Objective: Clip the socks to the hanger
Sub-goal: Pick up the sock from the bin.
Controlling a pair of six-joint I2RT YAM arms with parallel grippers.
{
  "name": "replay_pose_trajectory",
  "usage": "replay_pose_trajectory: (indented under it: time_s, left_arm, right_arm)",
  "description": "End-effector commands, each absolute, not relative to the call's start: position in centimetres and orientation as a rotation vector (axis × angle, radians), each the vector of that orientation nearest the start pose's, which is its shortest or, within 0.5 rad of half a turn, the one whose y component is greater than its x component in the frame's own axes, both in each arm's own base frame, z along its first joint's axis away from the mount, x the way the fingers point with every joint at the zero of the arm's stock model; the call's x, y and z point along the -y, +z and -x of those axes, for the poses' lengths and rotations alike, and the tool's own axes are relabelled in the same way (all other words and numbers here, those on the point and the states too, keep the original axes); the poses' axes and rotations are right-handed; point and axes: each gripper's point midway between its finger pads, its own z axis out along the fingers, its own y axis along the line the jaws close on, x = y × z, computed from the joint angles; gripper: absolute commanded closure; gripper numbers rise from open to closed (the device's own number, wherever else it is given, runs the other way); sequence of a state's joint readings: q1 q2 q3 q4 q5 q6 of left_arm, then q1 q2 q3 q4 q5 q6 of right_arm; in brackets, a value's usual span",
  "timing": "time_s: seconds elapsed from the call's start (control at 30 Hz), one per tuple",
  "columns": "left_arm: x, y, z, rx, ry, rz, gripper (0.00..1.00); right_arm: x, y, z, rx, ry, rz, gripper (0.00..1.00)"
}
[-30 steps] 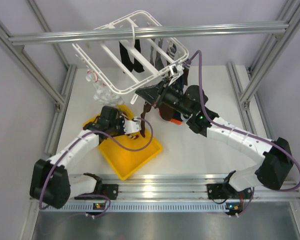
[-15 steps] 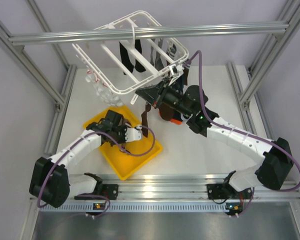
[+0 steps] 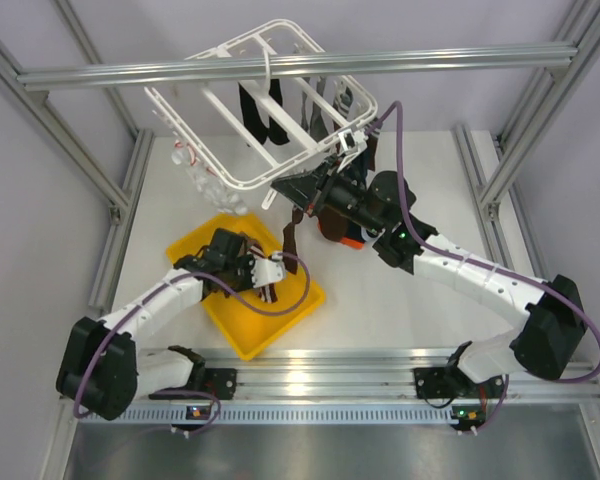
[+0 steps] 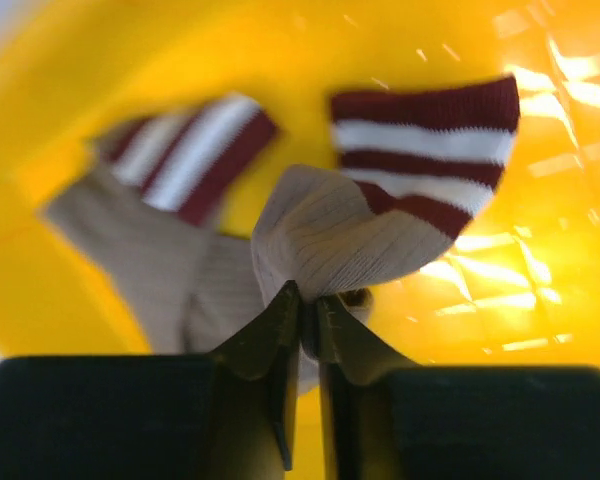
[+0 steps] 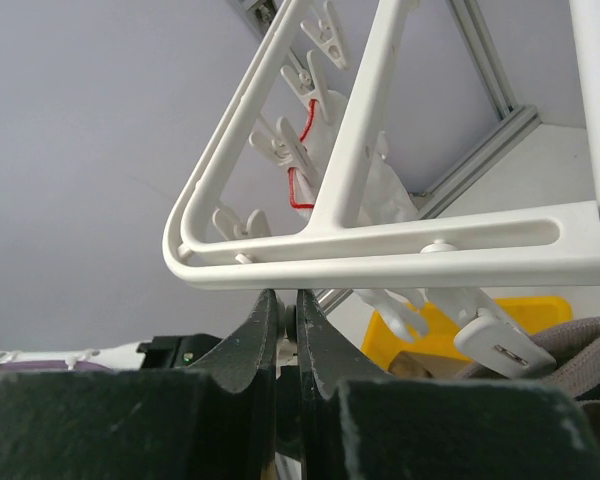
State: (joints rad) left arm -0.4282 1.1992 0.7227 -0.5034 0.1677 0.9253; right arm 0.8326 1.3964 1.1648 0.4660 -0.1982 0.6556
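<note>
Socks partly hung, with more waiting in the tray.
We count a few dark socks [image 3: 255,112] clipped on the hanger [image 5: 380,252] at far centre, while at least two more lie in the yellow tray [image 3: 270,335] at near left. Our left hand [image 4: 302,300] is narrow, pinching a fold of the tan striped sock [image 4: 320,235] right at its tips. Our right hand [image 5: 283,300], jaws together, sits just under the hanger's near rim. A dark brown sock [image 3: 291,235] dangles beside it, and we cannot tell what holds it.
</note>
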Motion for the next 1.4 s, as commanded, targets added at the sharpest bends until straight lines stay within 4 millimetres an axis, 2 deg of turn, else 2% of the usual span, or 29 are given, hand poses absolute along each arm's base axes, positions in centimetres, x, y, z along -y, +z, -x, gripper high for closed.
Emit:
replay_pose_trajectory:
  time_s: [0.0, 0.07, 0.17, 0.27, 0.4, 0.47, 0.53, 0.6, 0.63, 0.87, 0.97, 1.17, 1.37]
  left_arm:
    - [10.4, 4.4, -23.0, -1.881, -0.027, -1.851, 0.8]
    - [10.0, 3.7, -21.7, -1.861, -0.05, -1.919, 0.74]
    - [10.0, 3.9, -20.1, -1.829, -0.11, -1.971, 0.62]
    - [10.7, 5.5, -19.7, -1.804, -0.164, -1.962, 0.52]
    - [11.9, 8.1, -17.6, -1.799, -0.342, -1.996, 0.43]
    - [12.5, 9.0, -17.4, -1.79, -0.39, -1.981, 0.42]
    - [13.7, 10.1, -18.1, -1.751, -0.424, -1.927, 0.42]
    - [14.5, 9.7, -18.4, -1.767, -0.454, -1.879, 0.42]
    - [15.0, 9.9, -19.4, -1.76, -0.44, -1.835, 0.42]
    - [16.1, 6.7, -22.7, -1.842, -0.349, -1.772, 0.43]
    - [16.2, 5.5, -23.3, -1.851, -0.322, -1.779, 0.43]
    - [15.7, 3.0, -22.7, -1.869, -0.316, -1.843, 0.43]
    - [15.3, 0.5, -21.1, -1.864, -0.348, -1.919, 0.46]
  right_arm:
    - [-36.5, 42.1, -29.2, -1.368, 1.299, 0.227, 1.0]
    - [-36.3, 42.2, -29.3, -1.366, 1.296, 0.226, 1.0]
    - [-36.3, 42.3, -29.4, -1.365, 1.294, 0.226, 1.0]
    - [-36.4, 42.2, -29.4, -1.368, 1.296, 0.224, 1.0]
    - [-36.4, 42.4, -29.5, -1.365, 1.299, 0.224, 1.0]
    - [-36.5, 42.3, -29.4, -1.367, 1.301, 0.224, 1.0]
    - [-36.4, 42.3, -29.4, -1.367, 1.3, 0.223, 1.0]
    - [-36.5, 42.1, -29.5, -1.371, 1.3, 0.223, 1.0]
    - [-36.5, 42.1, -29.5, -1.372, 1.3, 0.223, 1.0]
    - [-36.5, 42.4, -29.5, -1.367, 1.297, 0.223, 1.0]
    - [-36.5, 42.3, -29.5, -1.37, 1.296, 0.222, 1.0]
    - [-36.4, 42.2, -29.6, -1.371, 1.292, 0.222, 1.0]
    - [-36.4, 41.8, -29.7, -1.38, 1.286, 0.219, 1.0]
